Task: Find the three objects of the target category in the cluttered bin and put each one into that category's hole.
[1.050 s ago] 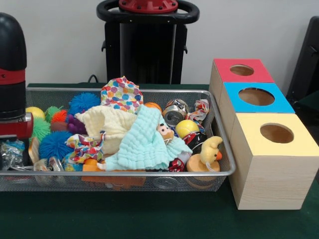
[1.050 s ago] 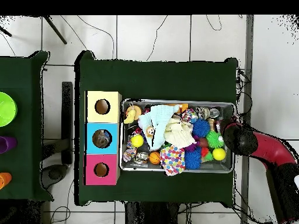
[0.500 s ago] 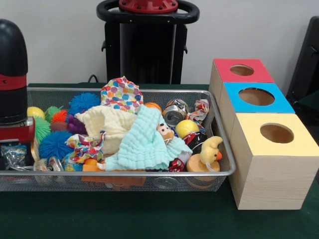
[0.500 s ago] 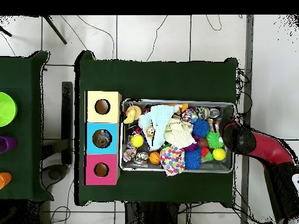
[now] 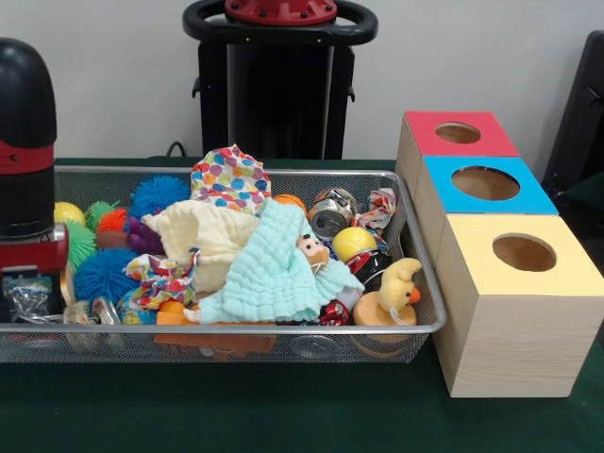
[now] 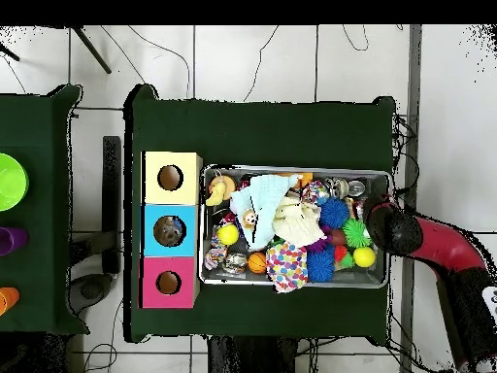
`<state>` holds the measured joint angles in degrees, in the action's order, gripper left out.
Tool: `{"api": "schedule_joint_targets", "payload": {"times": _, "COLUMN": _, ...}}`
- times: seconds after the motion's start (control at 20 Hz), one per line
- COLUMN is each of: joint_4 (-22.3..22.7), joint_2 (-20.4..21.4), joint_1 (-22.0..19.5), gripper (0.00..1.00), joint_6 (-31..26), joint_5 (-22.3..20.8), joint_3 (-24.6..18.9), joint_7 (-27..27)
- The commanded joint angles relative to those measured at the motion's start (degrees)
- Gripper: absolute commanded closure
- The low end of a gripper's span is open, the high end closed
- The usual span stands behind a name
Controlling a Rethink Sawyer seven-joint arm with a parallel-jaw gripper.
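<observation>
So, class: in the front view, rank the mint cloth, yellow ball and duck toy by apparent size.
1. Mint cloth, clearly largest.
2. Duck toy and yellow ball: similar; the ball is partly hidden, so unranked.

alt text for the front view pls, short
A wire mesh bin crammed with cloths, spiky balls, crushed cans and toys sits on a green table, the robot arm over its left end. Three wooden boxes with red, blue and yellow holed tops stand to its right.

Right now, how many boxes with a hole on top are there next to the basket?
3, in a row beside the wire basket: the yellow box nearest the camera, the blue box in the middle, the red box farthest back. Each has one round hole.
</observation>
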<state>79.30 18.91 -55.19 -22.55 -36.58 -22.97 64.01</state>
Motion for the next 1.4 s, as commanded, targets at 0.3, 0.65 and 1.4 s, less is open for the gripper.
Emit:
{"api": "schedule_joint_targets", "payload": {"times": 0.3, "joint_4": -3.14, "joint_2": -4.05, "joint_1": 2.05, "gripper": 0.0, "joint_6": -6.03, "joint_5": -0.7, "joint_3": 7.3, "joint_7": 3.69}}
{"api": "schedule_joint_targets", "payload": {"times": 0.65, "joint_4": -3.53, "joint_2": -4.89, "joint_1": 2.29, "gripper": 0.0, "joint_6": -5.85, "joint_5": -0.2, "joint_3": 8.47, "joint_7": 3.03}}
{"api": "schedule_joint_targets", "payload": {"times": 1.4, "joint_4": -4.82, "joint_2": -5.77, "joint_1": 3.97, "gripper": 1.0, "joint_6": -6.35, "joint_5": 1.04, "joint_3": 10.8, "joint_7": 3.24}}
